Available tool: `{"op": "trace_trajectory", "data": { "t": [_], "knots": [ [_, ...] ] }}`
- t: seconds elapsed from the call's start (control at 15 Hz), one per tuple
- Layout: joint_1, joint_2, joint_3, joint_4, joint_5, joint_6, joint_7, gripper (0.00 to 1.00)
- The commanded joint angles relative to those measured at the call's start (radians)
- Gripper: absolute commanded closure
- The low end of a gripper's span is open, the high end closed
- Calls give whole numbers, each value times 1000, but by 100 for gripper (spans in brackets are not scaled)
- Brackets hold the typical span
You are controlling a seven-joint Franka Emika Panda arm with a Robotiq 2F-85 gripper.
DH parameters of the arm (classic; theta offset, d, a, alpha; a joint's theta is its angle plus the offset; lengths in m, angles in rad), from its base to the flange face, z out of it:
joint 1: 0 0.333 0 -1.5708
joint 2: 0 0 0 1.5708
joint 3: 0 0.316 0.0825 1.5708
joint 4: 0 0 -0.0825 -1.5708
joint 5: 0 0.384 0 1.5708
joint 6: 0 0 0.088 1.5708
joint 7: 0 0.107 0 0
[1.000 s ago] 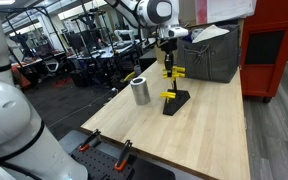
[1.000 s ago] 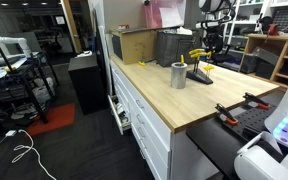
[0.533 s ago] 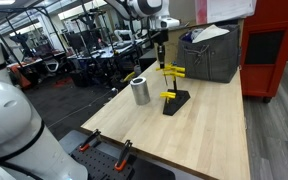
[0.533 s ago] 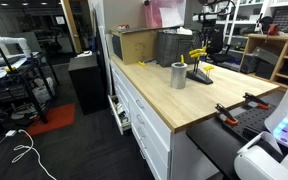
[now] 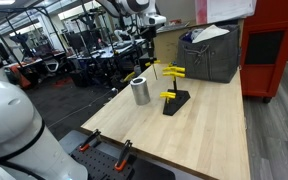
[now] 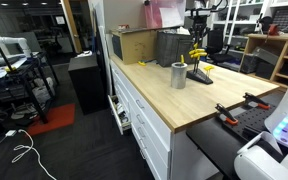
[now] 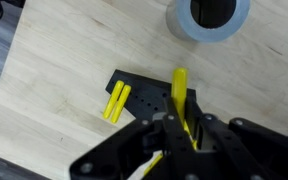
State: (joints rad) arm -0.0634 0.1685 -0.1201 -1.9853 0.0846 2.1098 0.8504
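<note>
Claw (image 7: 184, 128) clamped on a yellow peg (image 7: 180, 92), in the air over the black stand (image 7: 144, 95). Peg not yet set down. Grey cup (image 7: 179, 20) at 1 o'clock looks empty.

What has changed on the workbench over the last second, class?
The gripper, shut on a yellow peg, swung sideways from above the black stand toward the metal cup. Nothing was let go. Stand and cup stayed put.
</note>
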Motion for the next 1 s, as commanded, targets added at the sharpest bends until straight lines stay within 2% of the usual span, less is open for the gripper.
{"op": "trace_trajectory", "data": {
  "t": [0.0, 0.93],
  "knots": [
    [16, -9, 21, 13, -3, -52, -35, 96],
    [70, -16, 90, 36, 2, -169, -252, 96]
  ]
}}
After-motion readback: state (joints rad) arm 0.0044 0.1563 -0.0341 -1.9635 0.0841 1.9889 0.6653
